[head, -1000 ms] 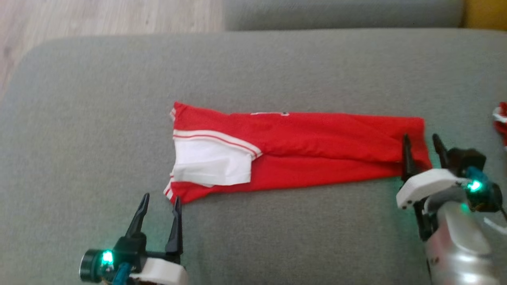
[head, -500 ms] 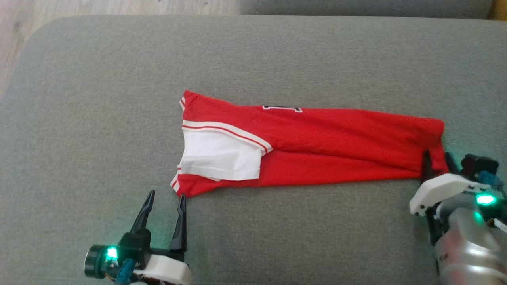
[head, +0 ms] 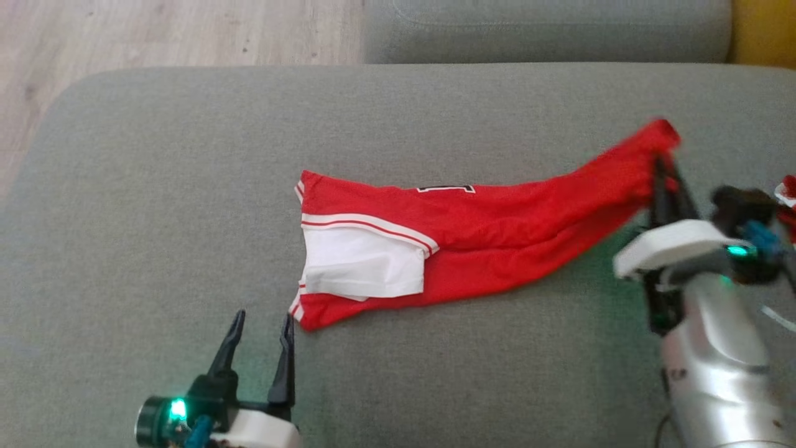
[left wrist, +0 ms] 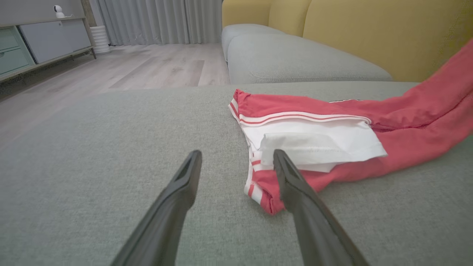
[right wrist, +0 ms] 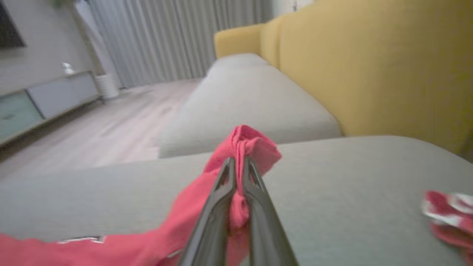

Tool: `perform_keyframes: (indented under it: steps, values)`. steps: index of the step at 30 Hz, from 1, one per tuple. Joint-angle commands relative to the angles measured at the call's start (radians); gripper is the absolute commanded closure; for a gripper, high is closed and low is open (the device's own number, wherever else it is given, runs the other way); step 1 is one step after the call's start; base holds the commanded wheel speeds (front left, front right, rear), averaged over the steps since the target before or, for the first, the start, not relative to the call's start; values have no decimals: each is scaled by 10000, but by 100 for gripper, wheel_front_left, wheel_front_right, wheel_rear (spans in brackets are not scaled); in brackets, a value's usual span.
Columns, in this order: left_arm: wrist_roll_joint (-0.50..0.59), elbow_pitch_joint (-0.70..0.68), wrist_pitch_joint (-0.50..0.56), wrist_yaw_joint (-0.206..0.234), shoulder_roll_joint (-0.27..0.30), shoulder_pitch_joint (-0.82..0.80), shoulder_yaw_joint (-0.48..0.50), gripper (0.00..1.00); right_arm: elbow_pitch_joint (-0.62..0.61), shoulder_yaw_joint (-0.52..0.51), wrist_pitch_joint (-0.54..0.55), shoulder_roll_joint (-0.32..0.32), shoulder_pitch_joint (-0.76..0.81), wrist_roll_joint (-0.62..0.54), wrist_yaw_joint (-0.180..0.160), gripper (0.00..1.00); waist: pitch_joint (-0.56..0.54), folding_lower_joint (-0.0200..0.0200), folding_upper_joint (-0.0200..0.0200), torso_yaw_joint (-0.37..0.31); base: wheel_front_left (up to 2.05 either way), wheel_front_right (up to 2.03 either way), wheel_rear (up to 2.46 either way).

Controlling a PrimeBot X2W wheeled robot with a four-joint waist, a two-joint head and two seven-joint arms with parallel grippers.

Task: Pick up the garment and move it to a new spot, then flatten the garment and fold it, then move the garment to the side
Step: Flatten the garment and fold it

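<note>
Grey sofa cushion [head: 155,186] seen from the robot's side, with pale wooden floor [head: 155,31] beyond its far left corner. At the lower left the left gripper [head: 263,316] hovered over the cushion with its two dark fingers spread apart and nothing between them; the fingertip [left wrist: 278,156] nearer the cloth stood just beside the near left corner of the garment [head: 497,218]. The garment, a red piece folded into a long band with white striped trim and a white panel at its left end, lay flat on the middle of the cushion there. Toward the right the band rose off the cushion, its bunched right end pinched between the closed fingers of the right gripper [head: 663,160], which held it above the cushion. Farther right, at the picture's edge, lay a second red and white cloth [head: 788,186], apart from the garment; a yellow backrest [right wrist: 369,66] stood behind.
</note>
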Motion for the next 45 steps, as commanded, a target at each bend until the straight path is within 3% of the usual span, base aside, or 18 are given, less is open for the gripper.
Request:
perform_keyframes:
  steps: [1, 6, 9, 14, 19, 20, 21, 26, 31, 39, 45]
  values:
    - [-61, -206, -82, 1, 2, -47, 231, 0, -400, 583, -62, 30, -124, 301, -9, 100, -87, 0, 0, 133, 0, 0, 0]
    - [-138, -139, -82, 13, 2, 32, -6, 0, -1544, 3855, -63, 34, 181, 2686, -9, 100, -211, 0, 0, 831, 0, 0, 0]
    - [-133, -56, -82, -52, 1, -1, -379, 0, -1729, 5433, -63, 35, 187, 3856, -9, 100, -235, 0, 0, 1680, 0, 0, 0]
    - [-229, 8, -82, -50, 1, -304, -948, 0, -1371, 6512, -64, 36, 84, 4750, -9, 100, -255, 0, 0, 2783, 0, 0, 0]
    - [-267, 123, -82, -65, 1, -583, -1375, 0, -912, 7341, -64, 36, -42, 5425, -9, 100, -296, 0, 0, 3438, 0, 0, 0]
    - [-283, 137, -82, -47, 1, -608, -1428, 0, -828, 7438, -64, 36, -31, 5708, -9, 65, -311, 0, 0, 3494, 0, 0, 0]
    - [-296, 149, -82, -19, 1, -620, -1455, 0, -750, 7505, -64, 37, -53, 5926, -9, 0, -325, 0, 0, 3510, 0, 0, 0]
    - [-299, 201, -82, 121, 1, -639, -1321, 0, -862, 7290, -64, 37, -180, 5820, -9, 0, -359, 0, 0, 3123, 0, 0, 0]
    - [-146, 181, -82, 197, 1, -660, -986, 0, -796, 6026, -64, 37, 116, 4818, -9, 0, -474, 0, 0, 2360, 0, 0, 0]
    - [140, 5, -82, 461, 50, -625, -88, 0, -1176, 3073, -64, 37, 1294, 2405, -9, 0, -679, 0, 0, 627, 0, 0, 0]
    - [298, -102, -82, 706, 96, -414, 513, 0, -1322, 2334, -64, 37, 2091, 1653, -9, 0, -809, 0, 0, -225, 0, 0, 0]
